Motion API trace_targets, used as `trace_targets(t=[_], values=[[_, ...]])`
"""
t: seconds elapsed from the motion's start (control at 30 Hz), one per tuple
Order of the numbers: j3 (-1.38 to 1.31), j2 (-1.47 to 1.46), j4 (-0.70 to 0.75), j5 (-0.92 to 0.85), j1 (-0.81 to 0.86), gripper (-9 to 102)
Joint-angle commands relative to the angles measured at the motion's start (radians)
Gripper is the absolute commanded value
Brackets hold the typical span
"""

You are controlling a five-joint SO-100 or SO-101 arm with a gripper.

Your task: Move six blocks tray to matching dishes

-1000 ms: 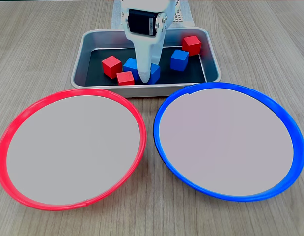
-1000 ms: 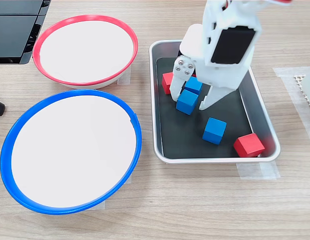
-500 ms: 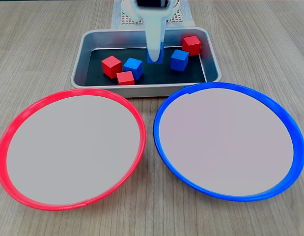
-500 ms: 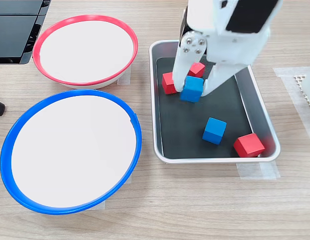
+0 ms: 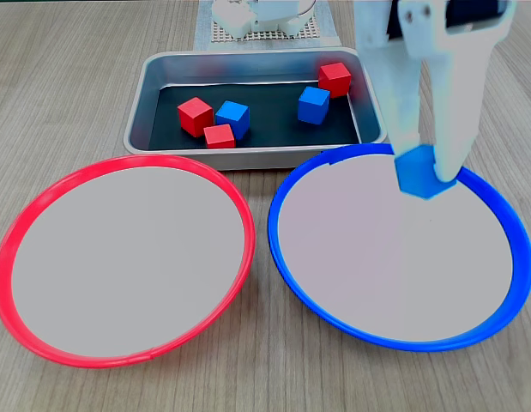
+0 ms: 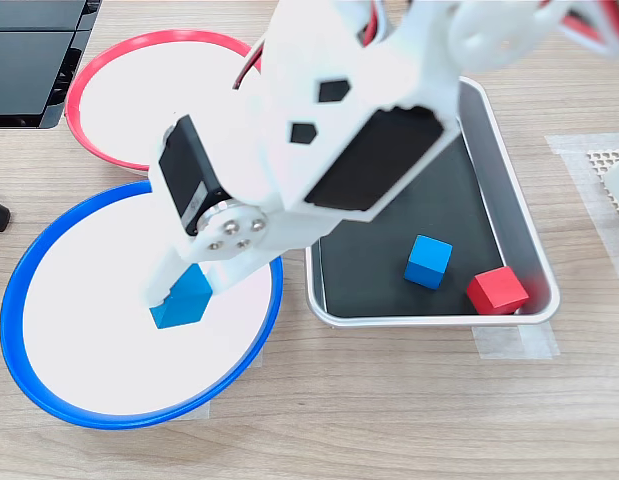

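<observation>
My gripper (image 5: 426,165) is shut on a blue block (image 5: 422,177) and holds it above the blue-rimmed dish (image 5: 284,251), near the dish's tray-side edge. In the other fixed view the held blue block (image 6: 181,300) and gripper (image 6: 185,290) hang over the blue dish (image 6: 17,292). The silver tray (image 5: 248,157) holds three red blocks (image 5: 195,115) (image 5: 220,136) (image 5: 334,78) and two blue blocks (image 5: 233,118) (image 5: 313,104). The red-rimmed dish (image 5: 8,253) holds nothing. The arm hides part of the tray (image 6: 534,270), where a blue block (image 6: 428,261) and a red block (image 6: 497,290) show.
A white mesh pad (image 5: 248,33) and the arm's base lie behind the tray. A black device (image 6: 34,60) sits beside the red dish (image 6: 81,85). Tape strips hold the tray and dishes to the wooden table.
The gripper lifted a blue block out of the tray and carried it sideways over the blue-rimmed dish. The other blocks have stayed in place.
</observation>
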Motion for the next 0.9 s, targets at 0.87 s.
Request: trace_targets(t=[0.87], values=[[0.606, 0.538, 0.526, -0.541, -0.003, 30]])
